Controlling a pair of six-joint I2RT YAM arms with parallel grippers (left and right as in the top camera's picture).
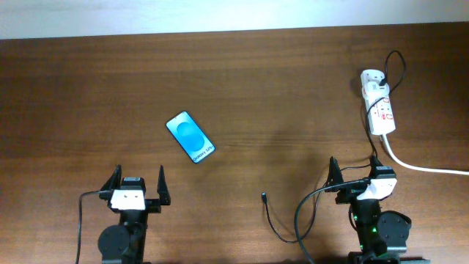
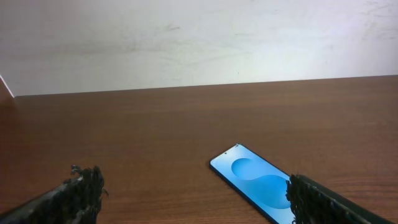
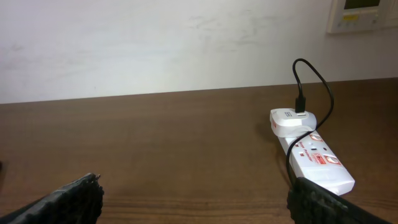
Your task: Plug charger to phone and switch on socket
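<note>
The phone point(image 1: 190, 137) lies flat on the table, left of centre, blue screen up; it also shows in the left wrist view point(image 2: 255, 182), ahead and right of my left gripper point(image 2: 193, 196). My left gripper point(image 1: 139, 185) is open and empty. The charger cable's plug tip point(image 1: 264, 196) lies loose at the front centre; the cable loops toward my right arm. The socket point(image 1: 379, 103), a white power strip, lies at the far right, with the cable plugged into its white adapter point(image 3: 293, 120). The socket shows in the right wrist view point(image 3: 317, 160). My right gripper point(image 1: 356, 170) is open and empty point(image 3: 194, 199).
The socket's thick white cord point(image 1: 425, 169) runs off to the right edge. A pale wall stands behind the wooden table's point(image 1: 256, 81) far edge. A wall panel point(image 3: 364, 14) is at the top right of the right wrist view.
</note>
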